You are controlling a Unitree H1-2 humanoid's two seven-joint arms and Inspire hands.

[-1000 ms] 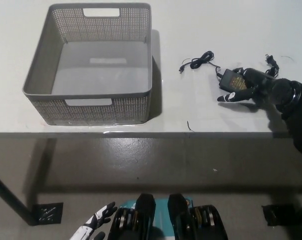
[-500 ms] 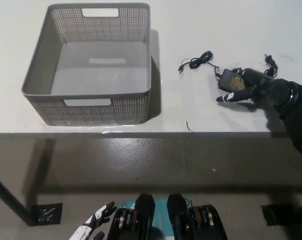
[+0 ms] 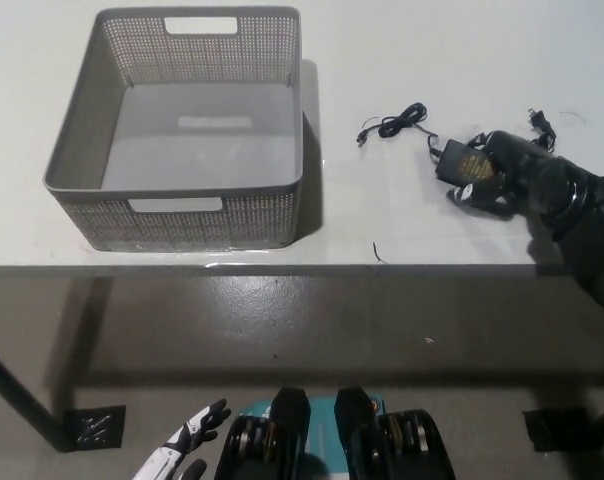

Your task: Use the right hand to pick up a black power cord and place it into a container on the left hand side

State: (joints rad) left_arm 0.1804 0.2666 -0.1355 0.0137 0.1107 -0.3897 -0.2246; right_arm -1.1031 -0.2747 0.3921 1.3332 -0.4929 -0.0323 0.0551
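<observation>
The black power cord lies on the white table [image 3: 402, 215] at the right: its adapter brick [image 3: 459, 161], a thin coiled lead [image 3: 396, 123] to the left of it, and a plug end [image 3: 540, 122] further back. My black right hand [image 3: 494, 178] sits over the brick's right side, fingers curled around it, and the brick rests on the table. The grey mesh basket [image 3: 172, 188] stands empty at the table's left. My white left hand [image 3: 182, 455] hangs low at the bottom left, below the table, fingers apart and holding nothing.
A small black scrap [image 3: 379, 252] lies near the table's front edge, between the basket and the cord. Bare tabletop separates the basket's right wall from the coiled lead. Below the front edge is grey floor, with a table leg at the far left.
My right hand's fingers, stretched out past the brick a second ago, have curled in around it. The brick and the coil have stayed in place. The left hand has barely moved.
</observation>
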